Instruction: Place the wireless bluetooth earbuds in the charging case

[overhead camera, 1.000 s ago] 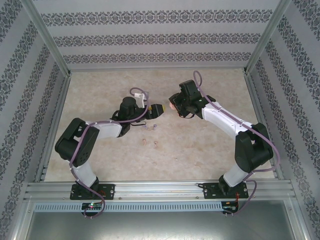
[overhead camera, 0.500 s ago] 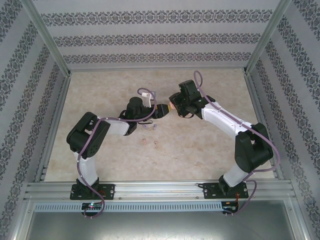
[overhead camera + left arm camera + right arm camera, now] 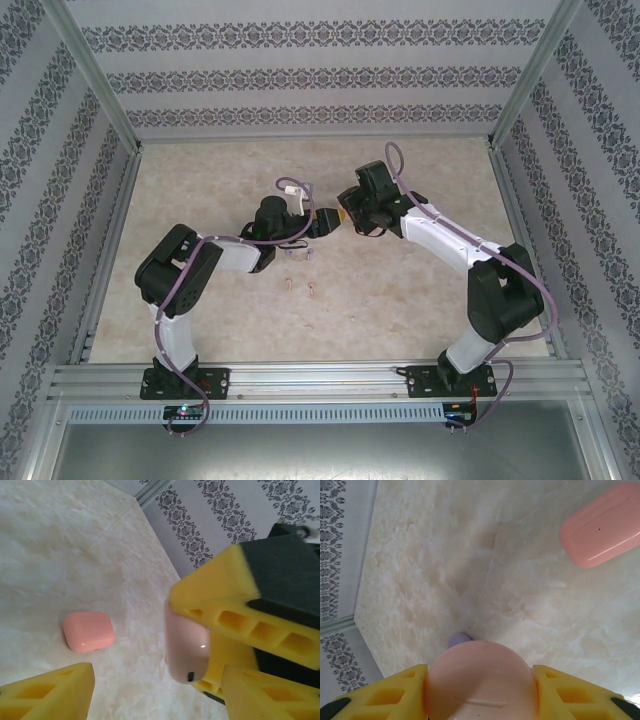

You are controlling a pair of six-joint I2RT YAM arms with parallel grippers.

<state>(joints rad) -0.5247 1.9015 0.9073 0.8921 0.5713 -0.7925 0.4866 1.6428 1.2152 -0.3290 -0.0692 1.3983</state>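
Gripping a glossy, rounded pale-pink case (image 3: 481,682), the right jaws face the left jaws, spread apart.

Marbled beige tabletop (image 3: 400,300) (aluminium-framed) enclosed by walls (image 3: 300,80) papered in damask stripes.

Marbled beige table (image 3: 400,295) enclosed by grey floral-striped walls (image 3: 320,80).
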